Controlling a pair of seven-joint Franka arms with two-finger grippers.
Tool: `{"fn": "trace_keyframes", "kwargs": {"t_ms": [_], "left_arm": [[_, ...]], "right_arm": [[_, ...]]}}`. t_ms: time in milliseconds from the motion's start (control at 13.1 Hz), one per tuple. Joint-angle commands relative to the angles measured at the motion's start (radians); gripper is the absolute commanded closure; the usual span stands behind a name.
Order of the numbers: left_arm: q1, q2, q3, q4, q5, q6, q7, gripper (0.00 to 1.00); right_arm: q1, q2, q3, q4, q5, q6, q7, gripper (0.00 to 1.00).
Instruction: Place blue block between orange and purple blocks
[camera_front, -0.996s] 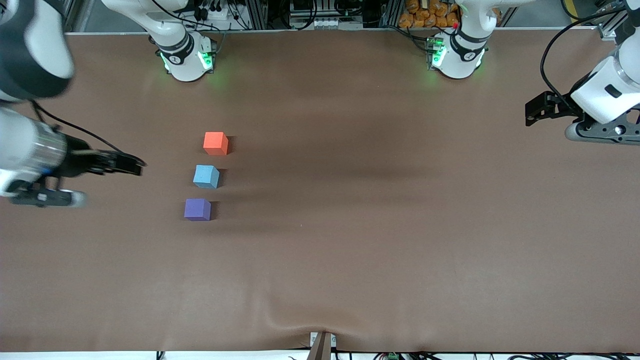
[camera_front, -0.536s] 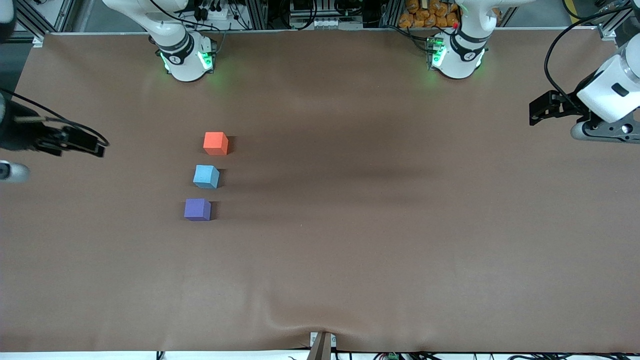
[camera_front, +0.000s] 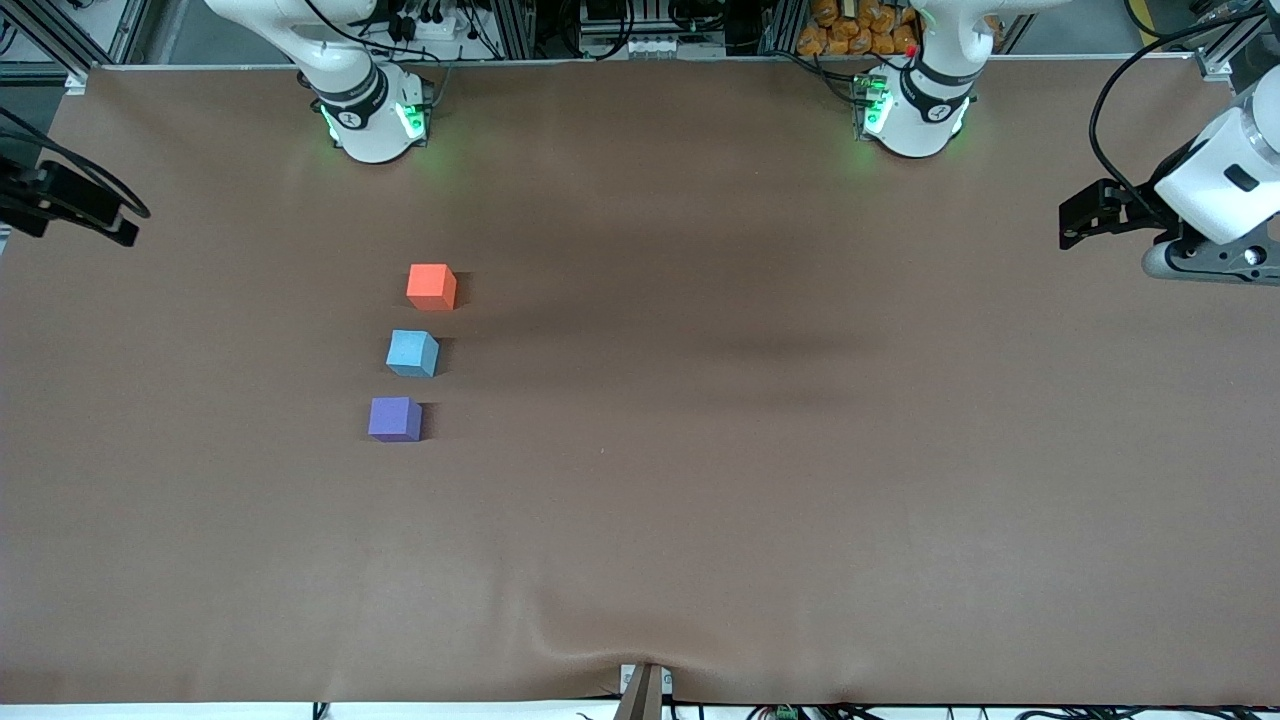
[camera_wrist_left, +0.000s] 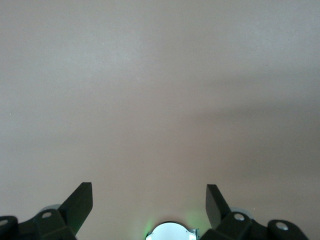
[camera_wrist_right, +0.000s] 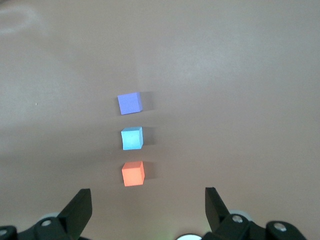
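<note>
Sitting in a short row on the matte brown table covering (camera_front: 700, 480), three small cubes of equal size share the same dull, foam-like finish and crisp square edges. The orange block (camera_front: 432, 286) lies farthest from the front camera, the purple block (camera_front: 395, 418) nearest, and the blue block (camera_front: 412, 352) rests between them with a narrow strip of bare covering on each side, touching neither. The row slants slightly, and the whole line lies toward the right arm's end of the table, a little nearer the front camera than that arm's base. The covering itself is smooth apart from a soft ripple at the edge closest to the front camera.

The right gripper (camera_front: 75, 205) hangs over the table's edge at the right arm's end, well apart from the cubes; its wrist view shows both black fingers (camera_wrist_right: 80, 207) spread wide with nothing between them. The left gripper (camera_front: 1085, 215) waits over the left arm's end of the table, its angular dark fingers (camera_wrist_left: 80, 202) likewise wide apart and empty over bare covering.
</note>
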Motion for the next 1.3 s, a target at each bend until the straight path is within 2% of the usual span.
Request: {"fn": "trace_keyframes", "kwargs": {"t_ms": [0,843,1226], "left_arm": [[0.006,-0.010,-0.002,0.007,0.005,-0.018,0.016,0.00],[0.007,-0.007,-0.001,0.007,0.010,-0.018,0.017,0.00],[0.009,-0.007,-0.001,0.007,0.010,-0.018,0.017,0.00]], "right_arm": [[-0.007,-0.122,0.007,-0.171,-0.010,0.080,-0.040,0.00],[-0.008,-0.118,0.001,-0.165,-0.006,0.053,-0.100,0.00],[-0.010,-0.115,-0.001,-0.148,-0.017,-0.004,-0.198,0.00]]}}
